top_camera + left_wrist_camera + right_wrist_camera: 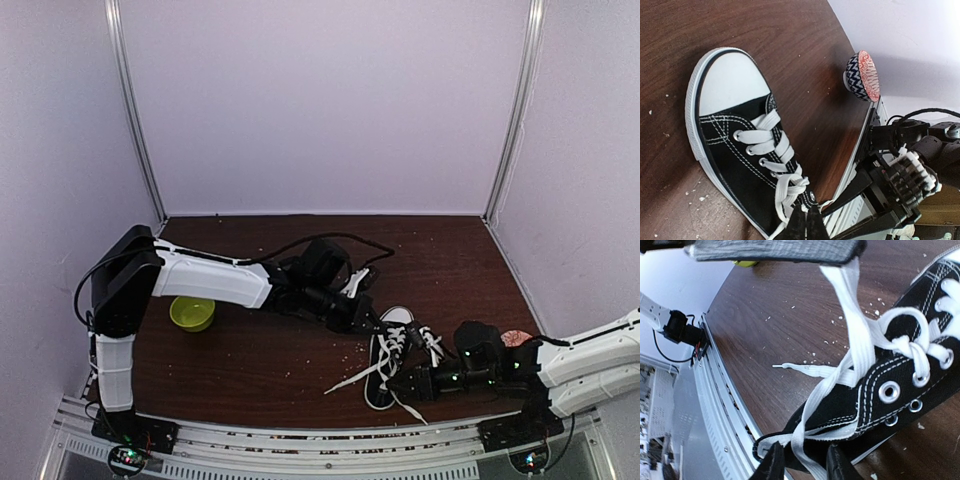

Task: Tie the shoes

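Sneaker (392,352) sits on the table (250,360), heel cropped in the left wrist view; left gripper (805,222), mostly cut off, pinches a lace (785,197); right gripper (805,465) fingers stand spread astride a second strand (799,447).

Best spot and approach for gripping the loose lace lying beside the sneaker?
Probably where the loose lace lifts off the table toward the sneaker collar, coming from the heel side and pinching across its width; its tip lies flat, hard to get under.
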Tool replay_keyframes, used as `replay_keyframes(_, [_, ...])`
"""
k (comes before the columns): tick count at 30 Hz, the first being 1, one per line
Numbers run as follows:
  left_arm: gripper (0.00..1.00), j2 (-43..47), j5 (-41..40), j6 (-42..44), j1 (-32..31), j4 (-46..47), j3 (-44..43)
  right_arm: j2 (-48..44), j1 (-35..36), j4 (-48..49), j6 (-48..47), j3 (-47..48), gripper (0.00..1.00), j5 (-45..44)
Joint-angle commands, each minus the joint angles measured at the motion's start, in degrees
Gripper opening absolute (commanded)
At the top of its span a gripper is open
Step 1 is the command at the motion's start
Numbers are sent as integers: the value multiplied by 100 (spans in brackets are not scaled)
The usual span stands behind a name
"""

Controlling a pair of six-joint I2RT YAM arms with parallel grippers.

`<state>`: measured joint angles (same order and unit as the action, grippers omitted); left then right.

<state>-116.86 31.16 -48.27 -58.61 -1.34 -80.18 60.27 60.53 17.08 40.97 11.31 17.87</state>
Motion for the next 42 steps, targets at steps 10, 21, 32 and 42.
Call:
replay_keyframes(10, [0, -87, 141, 112, -19, 164, -177, -369, 30, -620, -103, 169, 0, -563])
replay_keyframes(21, [0, 113, 316, 453, -161, 440, -245, -1437, -143, -2767, -277, 912, 0, -2275])
replay_keyframes(32, [0, 222, 565, 714, -406, 732, -33, -835, -467, -3403, -357, 1017, 0, -2367])
replay_keyframes(42, [0, 369, 200, 1817, -537, -996, 73, -681, -528, -3114, -647, 1241, 0, -2107])
